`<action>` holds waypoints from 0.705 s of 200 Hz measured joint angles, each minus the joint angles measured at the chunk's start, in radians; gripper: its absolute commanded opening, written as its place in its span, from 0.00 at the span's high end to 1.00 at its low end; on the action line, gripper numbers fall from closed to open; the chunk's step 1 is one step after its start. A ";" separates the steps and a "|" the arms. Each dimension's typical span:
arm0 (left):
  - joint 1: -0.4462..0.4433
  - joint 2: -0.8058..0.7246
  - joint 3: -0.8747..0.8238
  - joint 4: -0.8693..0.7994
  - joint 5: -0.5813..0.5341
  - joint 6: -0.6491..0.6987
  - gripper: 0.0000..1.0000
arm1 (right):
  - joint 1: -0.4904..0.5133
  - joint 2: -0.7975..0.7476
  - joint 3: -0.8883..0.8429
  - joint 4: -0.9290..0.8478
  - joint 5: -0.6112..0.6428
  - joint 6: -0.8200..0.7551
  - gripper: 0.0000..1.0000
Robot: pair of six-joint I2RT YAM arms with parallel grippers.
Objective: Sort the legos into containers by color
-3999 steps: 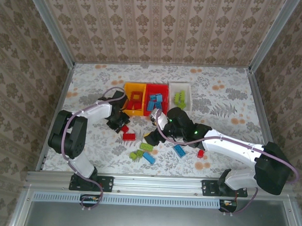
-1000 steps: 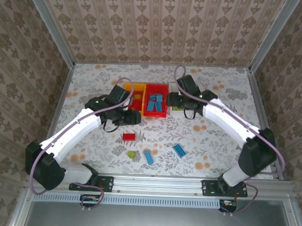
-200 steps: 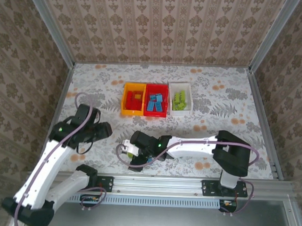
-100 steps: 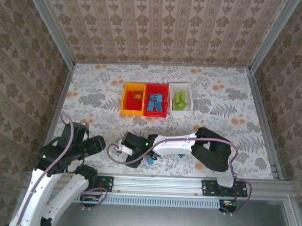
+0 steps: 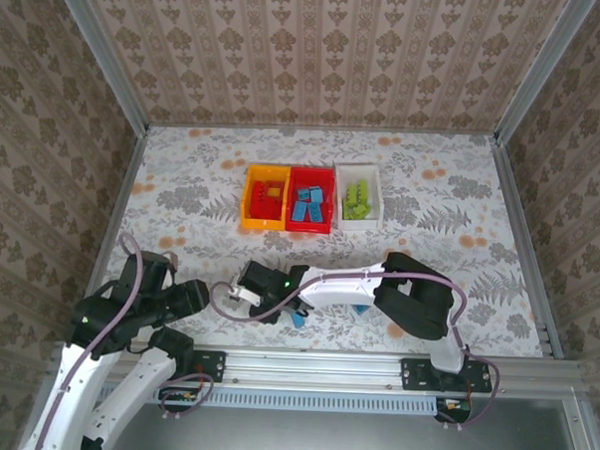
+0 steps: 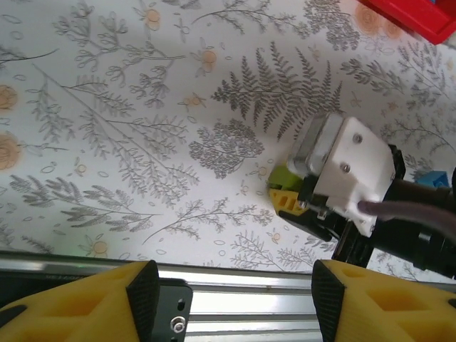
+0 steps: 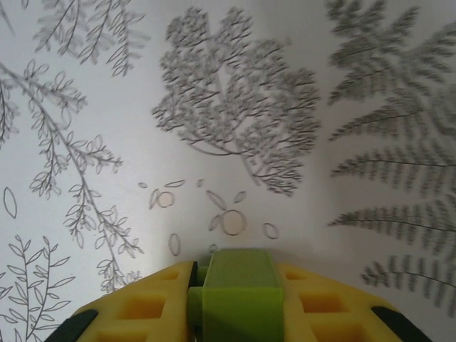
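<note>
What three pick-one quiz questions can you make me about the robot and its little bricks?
1. Where does the red bin stand?
A. At the left end of the row
B. Between the yellow-orange bin and the white bin
C. At the right end of the row

2. What colour are the bricks in the red bin?
A. Red
B. Green
C. Blue

3. What is the right gripper doing?
A. Its jaws are shut on a lime green brick
B. Its jaws are open and empty
C. Its jaws are shut on a blue brick

Answers:
1 B: in the top view it has a bin on each side.
2 C: blue bricks lie in it.
3 A: the right wrist view shows the brick gripped between the yellow jaws.
</note>
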 measured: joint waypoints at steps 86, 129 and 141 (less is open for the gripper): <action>-0.042 0.404 0.048 0.463 0.192 0.019 0.38 | -0.380 -0.429 -0.124 0.010 -0.014 0.134 0.84; -0.204 0.801 0.328 0.653 0.188 0.100 0.38 | -0.708 -0.395 -0.124 0.008 0.000 0.261 0.85; -0.235 0.896 0.413 0.687 0.183 0.123 0.38 | -0.758 -0.329 -0.080 -0.007 -0.001 0.286 0.85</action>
